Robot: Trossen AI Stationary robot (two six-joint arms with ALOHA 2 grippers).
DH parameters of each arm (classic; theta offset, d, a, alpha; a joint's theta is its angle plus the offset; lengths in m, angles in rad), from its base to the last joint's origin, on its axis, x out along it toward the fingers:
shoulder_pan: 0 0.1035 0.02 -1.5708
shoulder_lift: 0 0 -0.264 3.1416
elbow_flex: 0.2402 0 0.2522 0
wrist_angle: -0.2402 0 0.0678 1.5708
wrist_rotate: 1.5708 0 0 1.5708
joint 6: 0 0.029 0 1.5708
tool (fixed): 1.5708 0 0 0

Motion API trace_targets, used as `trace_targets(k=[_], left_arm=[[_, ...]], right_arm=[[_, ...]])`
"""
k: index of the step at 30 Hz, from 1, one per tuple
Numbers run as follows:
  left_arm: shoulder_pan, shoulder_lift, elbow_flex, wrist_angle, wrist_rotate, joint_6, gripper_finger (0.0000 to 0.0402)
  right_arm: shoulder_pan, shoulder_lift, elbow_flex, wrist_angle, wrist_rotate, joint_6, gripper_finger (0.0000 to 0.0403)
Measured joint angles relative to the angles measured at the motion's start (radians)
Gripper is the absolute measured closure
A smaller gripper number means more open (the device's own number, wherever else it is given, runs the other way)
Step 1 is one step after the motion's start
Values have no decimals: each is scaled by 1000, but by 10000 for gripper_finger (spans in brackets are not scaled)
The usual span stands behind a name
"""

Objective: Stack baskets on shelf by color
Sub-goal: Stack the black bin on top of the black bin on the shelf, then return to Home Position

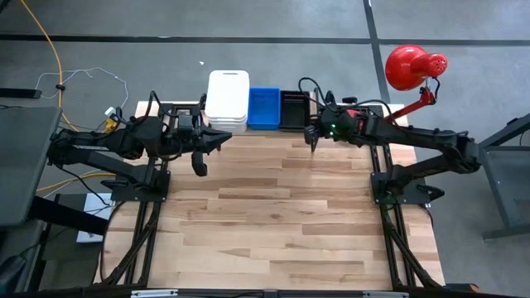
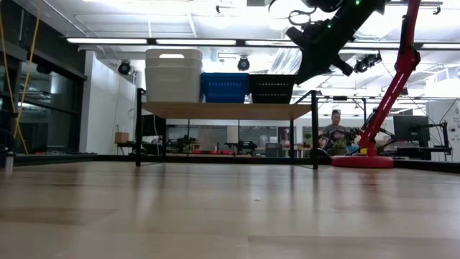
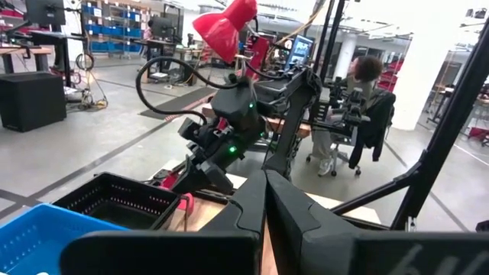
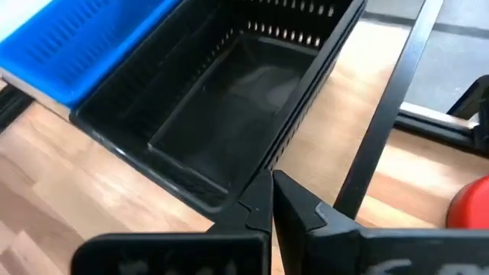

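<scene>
Three lots of baskets stand in a row on the shelf [image 2: 226,110] at the table's far edge. A stack of white baskets [image 1: 228,99] [image 2: 173,75] is on the left, a blue basket [image 1: 264,108] [image 4: 84,46] in the middle, and a black slotted basket [image 1: 292,109] [image 4: 221,107] on the right. My right gripper [image 1: 313,145] [image 4: 271,183] is shut. It hovers just off the black basket's near right corner, above shelf height. My left gripper [image 1: 200,170] [image 3: 265,183] is shut too, in the air on the near side of the white stack.
A red desk lamp [image 1: 410,66] stands past the shelf's right end, with its base [image 2: 363,162] on the table. A person [image 3: 359,99] sits in the room beyond the table. Bare wooden tabletop [image 1: 273,215] stretches from the shelf to the near edge.
</scene>
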Motion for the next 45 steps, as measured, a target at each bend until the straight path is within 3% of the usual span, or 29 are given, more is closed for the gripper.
trace_targets(k=[7, 14, 17, 23, 29, 33, 39, 45], left_arm=[[0, -56, 0, -48, 32, 1, 401], [-1, -224, -24, -149, 183, 51, 401], [-1, -319, -134, -106, 187, 27, 401], [0, -542, -483, 189, 188, -69, 401], [0, -729, -724, 254, 191, -189, 401], [0, -828, -839, 264, 188, -202, 401], [0, -926, -1000, 374, 180, -246, 401], [0, -904, -999, 328, 175, -234, 401]], right_arm=[[2, -16, 0, -15, -4, 9, 403], [5, -132, 0, -72, -43, -34, 403], [12, -169, 0, -68, -112, -54, 403], [41, -218, 0, -7, -234, -43, 403], [66, -234, 0, 160, -279, 40, 403], [82, -234, 0, 258, -268, 33, 403], [83, -234, 0, 267, -277, 73, 403], [90, -234, 0, 261, -320, 39, 403]])
